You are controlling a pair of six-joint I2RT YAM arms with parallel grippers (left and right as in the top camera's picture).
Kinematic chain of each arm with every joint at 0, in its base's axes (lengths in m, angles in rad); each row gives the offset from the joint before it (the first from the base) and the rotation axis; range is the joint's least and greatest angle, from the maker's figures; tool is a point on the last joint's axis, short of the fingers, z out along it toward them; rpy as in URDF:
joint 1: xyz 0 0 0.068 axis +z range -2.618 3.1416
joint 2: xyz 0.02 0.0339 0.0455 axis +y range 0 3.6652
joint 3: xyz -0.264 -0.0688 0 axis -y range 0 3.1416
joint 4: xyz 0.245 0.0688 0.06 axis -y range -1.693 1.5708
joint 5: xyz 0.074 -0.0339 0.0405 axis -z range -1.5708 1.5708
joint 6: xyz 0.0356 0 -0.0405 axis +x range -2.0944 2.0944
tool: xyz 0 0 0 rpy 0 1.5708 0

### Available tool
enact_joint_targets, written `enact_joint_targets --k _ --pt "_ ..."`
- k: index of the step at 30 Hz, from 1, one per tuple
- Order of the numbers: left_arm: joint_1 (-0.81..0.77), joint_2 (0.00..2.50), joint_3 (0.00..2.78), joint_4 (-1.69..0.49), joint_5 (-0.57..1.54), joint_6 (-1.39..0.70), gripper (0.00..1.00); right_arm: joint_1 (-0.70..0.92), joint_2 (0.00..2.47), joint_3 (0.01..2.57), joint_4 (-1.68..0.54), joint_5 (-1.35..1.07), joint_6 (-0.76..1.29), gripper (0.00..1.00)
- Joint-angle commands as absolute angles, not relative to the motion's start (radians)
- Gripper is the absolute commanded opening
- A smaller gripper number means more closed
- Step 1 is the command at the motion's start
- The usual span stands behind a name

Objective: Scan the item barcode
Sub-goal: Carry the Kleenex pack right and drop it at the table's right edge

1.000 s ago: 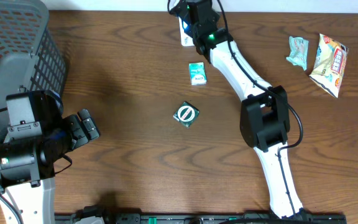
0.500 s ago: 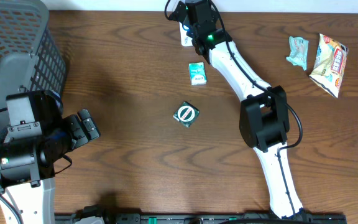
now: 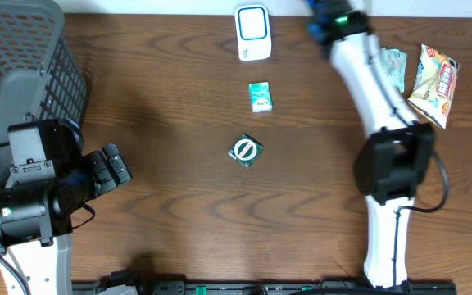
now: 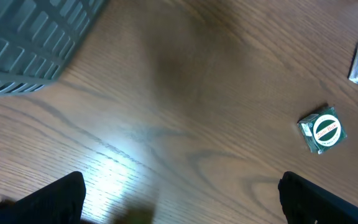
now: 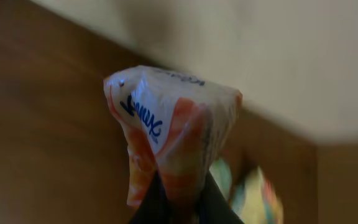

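Though blurry, crinkled white-and-orange packet (image 5: 166, 124), blue lettering, possibly tissues.

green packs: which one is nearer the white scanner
The light green box, just below the scanner; the dark pack with the round logo lies farther off.

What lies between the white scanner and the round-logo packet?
A small green-and-white box, touching neither scanner nor packet; the overhead view shows it.

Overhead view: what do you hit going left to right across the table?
Grey basket → left gripper → centre column of round-logo packet, green box and white scanner (these overlap, so no order among them) → teal packet → snack bag.
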State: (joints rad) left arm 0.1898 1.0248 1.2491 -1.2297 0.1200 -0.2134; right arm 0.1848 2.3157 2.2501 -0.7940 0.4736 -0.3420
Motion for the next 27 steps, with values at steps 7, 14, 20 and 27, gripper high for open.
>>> enact_joint_targets --k 7,14,20,27 --pt "0.195 1.025 1.247 -1.23 0.104 -0.223 0.97 -0.028 2.319 2.196 -0.992 0.43 -0.127 0.01" --pt "0.195 1.025 1.247 -1.23 0.104 -0.223 0.98 -0.15 2.319 2.12 -1.028 0.425 -0.021 0.42" --pt "0.195 1.025 1.247 -1.23 0.104 -0.223 0.98 -0.186 2.319 2.103 -1.043 0.277 -0.013 0.99" --pt "0.195 1.025 1.247 -1.23 0.104 -0.223 0.98 -0.145 2.292 2.107 -1.051 0.231 -0.015 0.99"
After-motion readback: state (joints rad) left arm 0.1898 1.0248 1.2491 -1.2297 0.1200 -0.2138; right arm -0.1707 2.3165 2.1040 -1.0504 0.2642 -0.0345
